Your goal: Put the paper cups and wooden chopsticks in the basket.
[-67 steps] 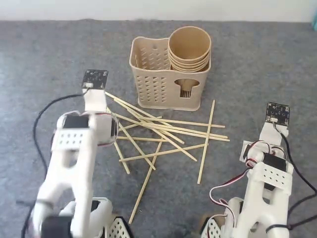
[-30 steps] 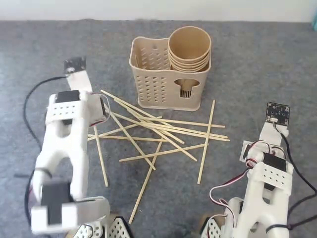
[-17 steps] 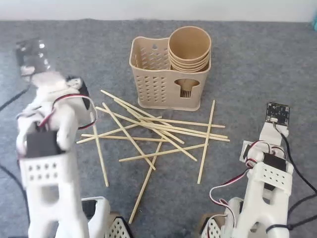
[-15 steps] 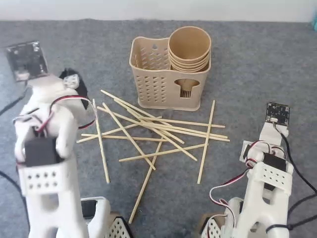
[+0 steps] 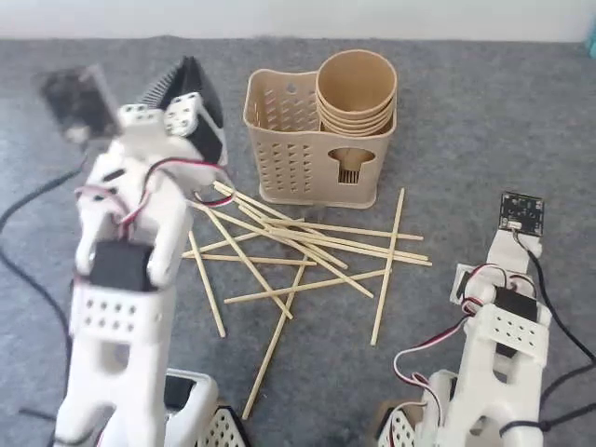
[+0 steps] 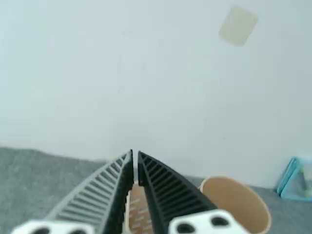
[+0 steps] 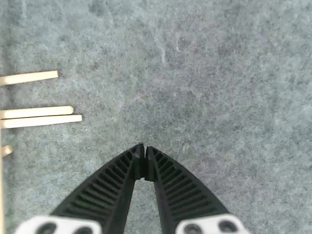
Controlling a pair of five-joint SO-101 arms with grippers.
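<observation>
A beige perforated basket [image 5: 298, 154] stands at the back of the grey carpet, with a stack of brown paper cups [image 5: 357, 88] in its right half. Several wooden chopsticks [image 5: 298, 247] lie crossed on the carpet in front of it. My left gripper [image 5: 186, 65] is raised just left of the basket, shut, with nothing seen between its fingers. In the left wrist view the gripper [image 6: 135, 154] points toward the wall, above the basket [image 6: 136, 209] and the cup rim [image 6: 234, 200]. My right gripper [image 7: 141, 146] is shut low over bare carpet, beside some chopstick ends [image 7: 39, 117].
The right arm [image 5: 507, 317] stands at the front right, clear of the chopstick pile. One chopstick [image 5: 389, 265] lies nearly straight toward it. A pale wall [image 6: 146, 73] rises behind the basket. A blue object [image 6: 298, 180] sits at the far right.
The left arm swung from the far left toward the basket and lifted its gripper. A loose chopstick on the left of the pile shifted. The right arm stayed still.
</observation>
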